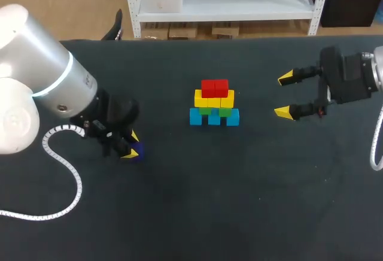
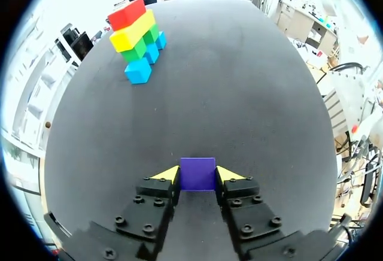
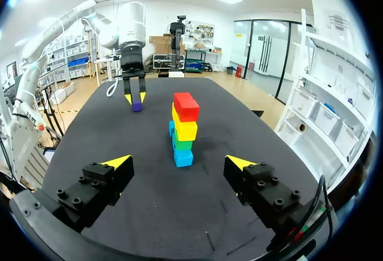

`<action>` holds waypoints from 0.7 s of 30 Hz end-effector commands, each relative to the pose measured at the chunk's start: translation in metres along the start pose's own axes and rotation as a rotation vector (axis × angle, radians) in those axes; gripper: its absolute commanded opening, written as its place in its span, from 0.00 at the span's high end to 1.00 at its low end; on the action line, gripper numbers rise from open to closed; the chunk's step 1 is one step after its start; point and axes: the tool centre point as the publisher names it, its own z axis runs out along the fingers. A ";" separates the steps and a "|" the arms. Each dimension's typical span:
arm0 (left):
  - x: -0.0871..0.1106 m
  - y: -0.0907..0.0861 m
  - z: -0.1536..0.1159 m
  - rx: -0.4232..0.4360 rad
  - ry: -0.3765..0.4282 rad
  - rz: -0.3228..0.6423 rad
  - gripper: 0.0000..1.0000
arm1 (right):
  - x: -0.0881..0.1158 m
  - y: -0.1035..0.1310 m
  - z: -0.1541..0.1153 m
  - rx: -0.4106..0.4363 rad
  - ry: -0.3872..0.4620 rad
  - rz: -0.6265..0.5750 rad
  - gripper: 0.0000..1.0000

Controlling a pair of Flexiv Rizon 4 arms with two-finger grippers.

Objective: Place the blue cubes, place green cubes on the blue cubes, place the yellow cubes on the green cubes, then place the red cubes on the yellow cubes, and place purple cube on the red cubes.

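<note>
A purple cube (image 2: pixel 197 173) lies on the dark table at the left, and my left gripper (image 2: pixel 197 175) is shut on it, a yellow tip against each side. In the head view that gripper (image 1: pixel 128 147) hides most of the cube (image 1: pixel 135 151). At mid-table stands a stack: blue cubes (image 1: pixel 214 118) at the base, green cubes (image 1: pixel 215 111) on them, then yellow cubes (image 1: pixel 213 99), with red cubes (image 1: pixel 215 87) on top. My right gripper (image 1: pixel 287 95) hangs open to the right of the stack, nothing between its fingers. The right wrist view has the stack (image 3: pixel 184 130) ahead of it.
The dark table top (image 1: pixel 239 201) stretches bare in front of the stack and between the two arms. A coiled white cable (image 1: pixel 63 171) hangs from my left arm over the table's left part.
</note>
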 end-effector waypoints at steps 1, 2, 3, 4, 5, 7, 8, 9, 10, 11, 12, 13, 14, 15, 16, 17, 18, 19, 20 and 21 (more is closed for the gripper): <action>-0.005 -0.002 -0.013 -0.011 0.001 -0.003 1.00 | 0.000 0.000 0.001 0.000 -0.003 -0.001 0.00; -0.008 -0.002 -0.018 -0.013 0.001 -0.007 1.00 | 0.000 0.000 0.001 0.000 -0.003 -0.001 0.00; -0.011 -0.002 -0.023 -0.020 -0.005 -0.009 1.00 | 0.000 0.000 0.001 0.000 -0.003 -0.001 0.00; -0.016 -0.002 -0.029 -0.020 -0.008 -0.015 1.00 | 0.000 0.000 0.001 0.000 -0.003 -0.001 0.00; -0.020 -0.002 -0.035 -0.017 -0.007 -0.022 1.00 | 0.000 0.000 0.001 0.000 -0.003 -0.001 0.00; -0.032 -0.002 -0.049 -0.009 0.007 -0.011 1.00 | 0.000 0.000 0.001 0.000 -0.003 -0.001 0.00; -0.038 -0.002 -0.055 -0.009 0.021 -0.002 1.00 | 0.000 0.000 0.001 0.000 -0.003 -0.001 0.00; -0.043 -0.001 -0.062 -0.009 0.011 -0.007 1.00 | 0.000 0.000 0.001 0.000 -0.003 -0.001 0.00; -0.049 0.000 -0.069 0.001 0.005 -0.016 1.00 | 0.000 0.000 0.001 0.000 -0.003 -0.001 0.00; -0.056 0.002 -0.075 -0.003 0.012 -0.002 1.00 | 0.000 0.000 0.001 0.000 -0.003 -0.001 0.00; -0.062 0.003 -0.081 -0.005 0.011 0.003 1.00 | 0.000 0.000 0.001 0.000 -0.003 -0.001 0.00; -0.068 0.005 -0.087 0.013 0.005 0.007 1.00 | 0.000 0.000 0.001 0.000 -0.003 -0.001 0.00; -0.074 0.007 -0.092 0.023 0.009 0.018 1.00 | 0.000 0.000 0.001 0.000 -0.003 -0.001 0.00; -0.079 0.009 -0.096 0.026 0.012 0.022 1.00 | 0.000 0.000 0.001 0.000 -0.003 -0.001 0.00; -0.084 0.012 -0.101 0.042 0.021 0.025 1.00 | 0.000 0.000 0.001 0.000 -0.003 -0.001 0.00; -0.089 0.015 -0.104 0.055 0.036 0.030 1.00 | 0.000 0.000 0.001 0.000 -0.003 -0.001 0.00; -0.094 0.018 -0.108 0.059 0.036 0.022 1.00 | 0.000 0.000 0.001 0.000 -0.003 -0.001 0.00; -0.099 0.021 -0.113 0.058 0.034 0.022 1.00 | 0.000 0.000 0.001 0.000 -0.003 -0.001 0.00; -0.104 0.023 -0.116 0.053 0.037 0.036 1.00 | 0.000 0.000 0.001 0.000 -0.003 -0.001 0.00; -0.109 0.026 -0.120 0.045 0.027 0.037 1.00 | 0.000 0.000 0.001 0.000 -0.003 -0.001 0.00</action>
